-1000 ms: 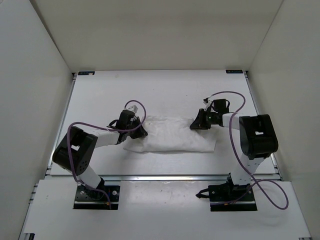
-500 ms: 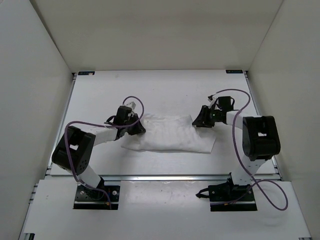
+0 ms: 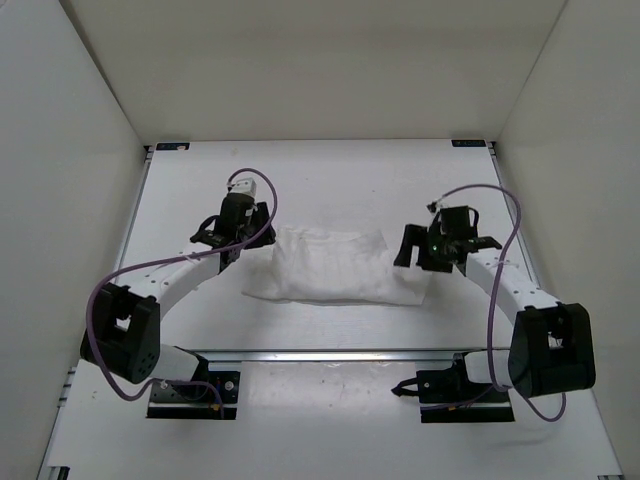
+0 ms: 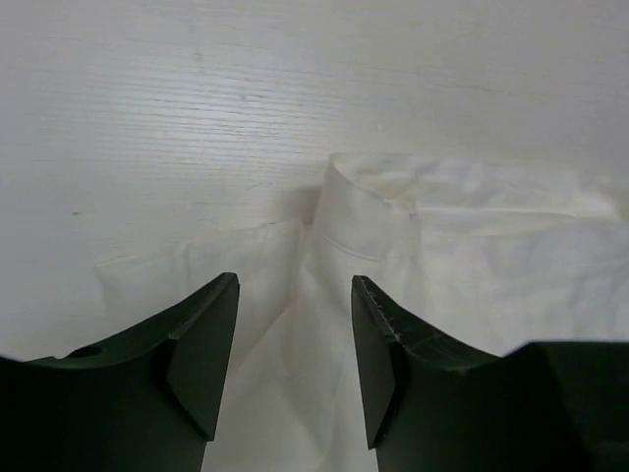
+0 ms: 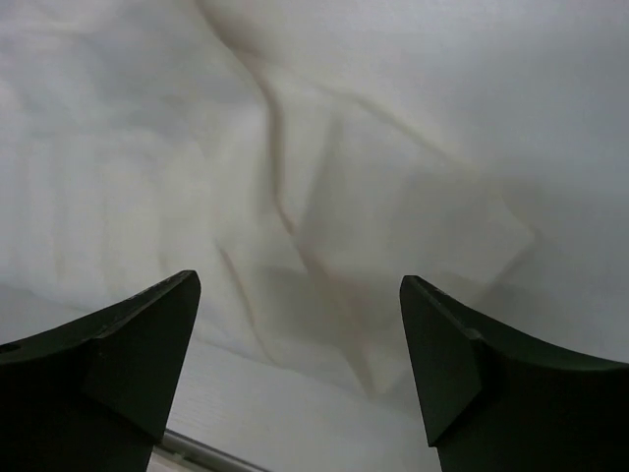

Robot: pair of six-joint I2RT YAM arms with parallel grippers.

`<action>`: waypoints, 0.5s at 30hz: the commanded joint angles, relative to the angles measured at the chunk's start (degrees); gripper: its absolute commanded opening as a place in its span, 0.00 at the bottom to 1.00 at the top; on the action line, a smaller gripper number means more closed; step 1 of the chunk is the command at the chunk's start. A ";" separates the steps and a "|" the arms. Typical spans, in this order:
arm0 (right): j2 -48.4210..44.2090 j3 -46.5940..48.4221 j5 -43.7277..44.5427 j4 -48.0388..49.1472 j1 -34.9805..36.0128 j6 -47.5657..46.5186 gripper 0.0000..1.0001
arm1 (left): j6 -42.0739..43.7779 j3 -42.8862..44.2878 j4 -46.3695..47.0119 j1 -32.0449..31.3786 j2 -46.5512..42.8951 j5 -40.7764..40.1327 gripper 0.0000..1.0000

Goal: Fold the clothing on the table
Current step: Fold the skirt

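Observation:
The clothing (image 3: 335, 265) lies in a wrinkled white bundle on the middle of the table (image 3: 330, 180). My left gripper (image 3: 243, 232) hovers just off its left end, open. In the left wrist view the fingers (image 4: 201, 339) frame a folded corner of the clothing (image 4: 462, 246) without touching it. At the right end of the clothing my right gripper (image 3: 412, 250) also stands open. The right wrist view shows its gripper (image 5: 300, 290) spread wide above creased clothing (image 5: 393, 147), with nothing held.
White walls enclose the table on three sides. A metal rail (image 3: 330, 353) runs along the near edge, in front of both arm bases. Purple cables loop off each arm. A strip of bare table (image 5: 285, 418) shows below the clothing's edge in the right wrist view.
Both grippers opened and let go of the clothing. The left arm drew back up and to the left, the right arm down and to the right. The clothing's left end still sticks out to the left.

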 commanded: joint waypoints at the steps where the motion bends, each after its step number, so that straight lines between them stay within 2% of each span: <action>1: -3.04 -5.80 8.15 -6.10 -1.06 2.20 0.83 | 2.09 -1.30 -4.06 -0.11 -2.29 -3.84 0.61; 6: -1.99 -8.35 7.82 -5.58 -1.42 2.46 0.83 | 1.57 -3.07 -5.20 -0.64 -0.10 -2.00 0.60; 15: 2.93 -10.20 3.86 2.76 1.13 5.10 0.82 | 0.07 -3.59 -6.44 0.50 4.48 0.20 0.53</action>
